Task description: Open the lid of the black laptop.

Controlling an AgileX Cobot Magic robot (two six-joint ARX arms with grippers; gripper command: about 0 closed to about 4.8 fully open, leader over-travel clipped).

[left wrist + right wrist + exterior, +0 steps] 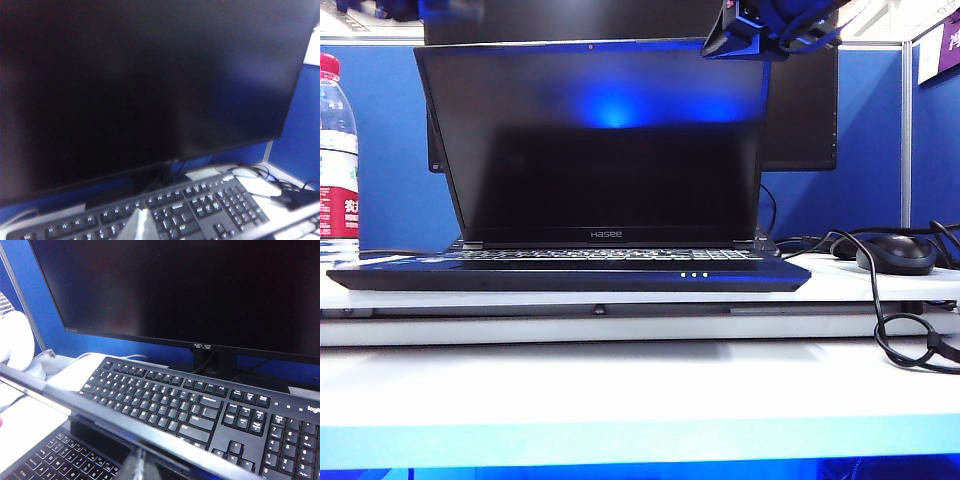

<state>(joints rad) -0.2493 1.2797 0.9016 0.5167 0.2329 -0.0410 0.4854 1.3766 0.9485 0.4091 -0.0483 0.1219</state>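
Two arms serve us here, and both show in the exterior view: our right hand [745, 45] sits at the upper right of the frame, right at the top right corner of the lid [590, 140], apparently where it can tip the panel back. Its fingers are shut, with nothing between them. The black laptop [570, 272] stands at the centre of the white counter [620, 400], its lid raised to near upright and leaning slightly back, the dark screen facing the camera, so we judge the opening essentially done. In the right wrist view the lid's top edge [125, 422] runs across the lower frame, with the separate keyboard [200, 405] and the big monitor [190, 290] behind it. Our left hand is a blur at the top left edge of the exterior view; its wrist camera looks at the monitor and keyboard from behind the laptop, and only a blurred pale tip shows at the bottom, and this hand too is shut and empty. A water bottle [335, 150] stands at the left edge and a mouse [895, 253] at the right, both clear of the lid's swing.
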